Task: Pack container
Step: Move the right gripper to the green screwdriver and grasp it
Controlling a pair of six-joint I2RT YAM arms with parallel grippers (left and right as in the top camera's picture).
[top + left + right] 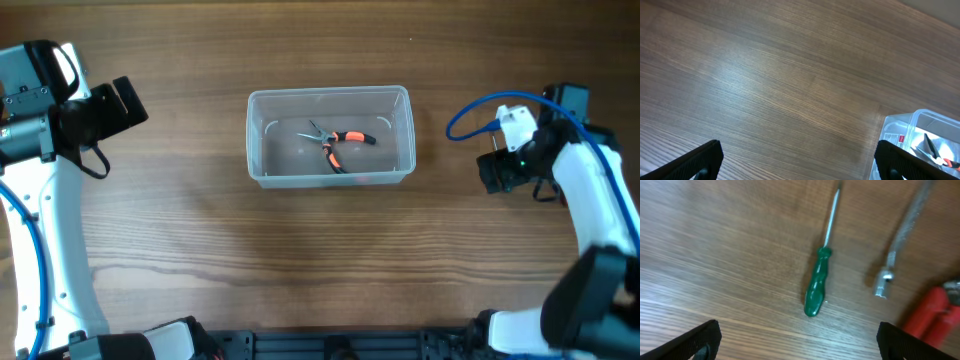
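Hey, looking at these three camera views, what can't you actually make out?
- Right wrist: red-handled tool cut off by the right edge; type unclear.
- Right wrist: grey metal tool blurred, cut off at the top.
- Left wrist: container cut off at the corner; its pliers barely show.
- Overhead: green screwdriver not visible, apparently under the right arm.

Right wrist view's edge crops a red-handled tool.
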